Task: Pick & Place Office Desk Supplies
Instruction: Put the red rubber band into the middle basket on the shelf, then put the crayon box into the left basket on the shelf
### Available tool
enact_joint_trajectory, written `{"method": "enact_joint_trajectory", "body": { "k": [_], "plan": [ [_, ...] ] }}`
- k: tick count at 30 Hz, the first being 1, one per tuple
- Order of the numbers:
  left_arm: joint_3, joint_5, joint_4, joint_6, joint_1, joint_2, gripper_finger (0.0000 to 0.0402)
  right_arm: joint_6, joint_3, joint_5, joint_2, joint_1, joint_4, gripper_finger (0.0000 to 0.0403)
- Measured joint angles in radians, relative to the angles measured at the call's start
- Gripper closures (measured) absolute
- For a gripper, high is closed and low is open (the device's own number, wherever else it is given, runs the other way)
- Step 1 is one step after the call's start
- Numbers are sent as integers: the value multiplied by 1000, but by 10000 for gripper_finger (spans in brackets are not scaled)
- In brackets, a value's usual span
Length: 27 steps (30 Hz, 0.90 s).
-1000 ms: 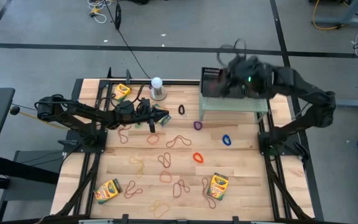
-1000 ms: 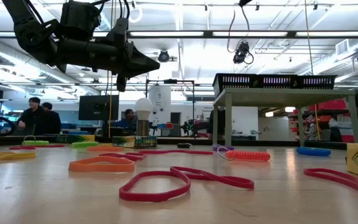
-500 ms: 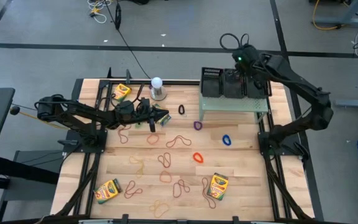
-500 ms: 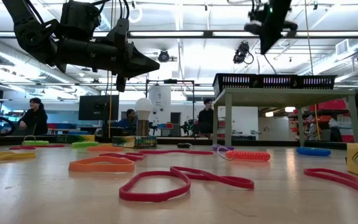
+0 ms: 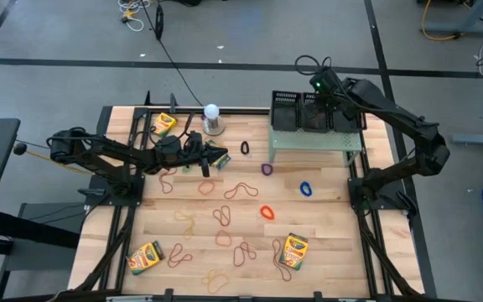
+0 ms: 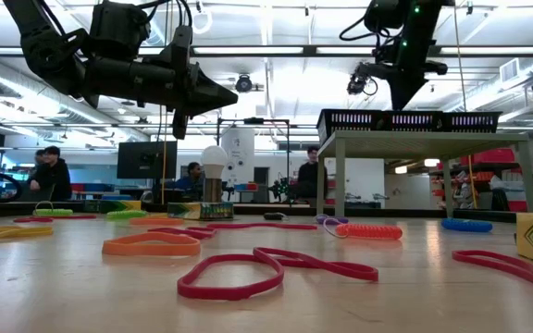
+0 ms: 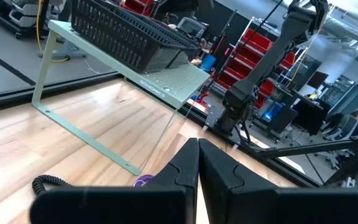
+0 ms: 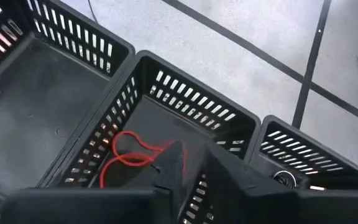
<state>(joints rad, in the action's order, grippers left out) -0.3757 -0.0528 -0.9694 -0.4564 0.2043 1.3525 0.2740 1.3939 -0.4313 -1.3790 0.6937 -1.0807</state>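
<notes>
Three black mesh baskets stand in a row on the pale green riser (image 5: 313, 138); the middle basket (image 8: 166, 93) holds a red rubber band (image 8: 126, 158). My right gripper (image 8: 194, 167) hangs over that basket, pointing down, its fingers a little apart with nothing between them. My left gripper (image 5: 223, 157) is shut and level above the table's left half, holding nothing. Several rubber bands lie flat on the wood, among them a blue one (image 5: 306, 189) and an orange one (image 5: 267, 212). Four crayon boxes (image 5: 295, 250) (image 5: 145, 257) (image 5: 163, 123) also lie on the table.
A white ball on a metal base (image 5: 212, 117) stands at the far edge, left of the riser. The riser's thin legs (image 7: 42, 74) stand on the far right of the wood. Beyond the table, people move in the room.
My right gripper has swung from the riser's front toward its far side and come down over the middle basket, tipping further downward. My left gripper has kept still.
</notes>
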Motion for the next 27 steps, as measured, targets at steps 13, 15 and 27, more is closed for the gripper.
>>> {"method": "enact_joint_trajectory", "body": {
  "k": [13,15,27],
  "plan": [
    [0,0,-65,-55,0,0,385,-33,88,14,0,0,-37,233],
    [0,-18,-97,-55,0,0,385,-49,134,13,1,-4,-44,236],
    [0,-66,-150,-105,7,0,385,-7,0,77,184,-122,156,370]
  ]
}}
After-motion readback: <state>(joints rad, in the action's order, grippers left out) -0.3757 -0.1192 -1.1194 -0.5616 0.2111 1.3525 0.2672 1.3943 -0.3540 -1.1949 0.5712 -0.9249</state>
